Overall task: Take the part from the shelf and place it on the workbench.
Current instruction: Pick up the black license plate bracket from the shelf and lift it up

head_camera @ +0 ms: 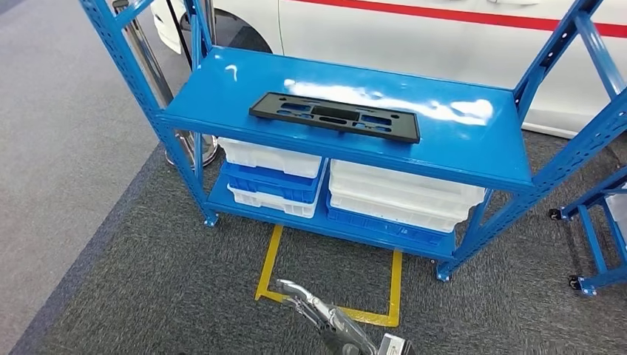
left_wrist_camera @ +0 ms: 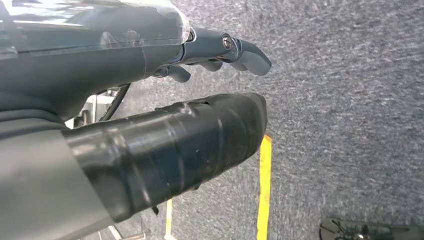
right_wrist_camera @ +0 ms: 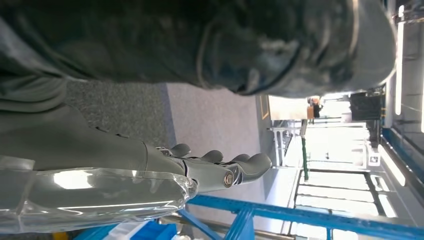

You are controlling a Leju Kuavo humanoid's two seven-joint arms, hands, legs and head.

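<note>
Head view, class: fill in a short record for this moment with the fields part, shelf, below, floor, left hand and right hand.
part: black flat part lying on the top board, untouched
shelf: blue shelf
below: white and blue bins stacked on the lower board
floor: yellow floor marking on grey carpet
left hand: left hand holds nothing, fingers apart, over the carpet
right hand: right hand holds nothing

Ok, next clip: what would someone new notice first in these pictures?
Probably the bright blue shelf filling the head view, with a flat black part lying alone on its top level. Under it, white and blue bins are stacked on the lower level. A yellow floor marking sits in front of the shelf on the grey carpet, and a white car stands behind.
</note>
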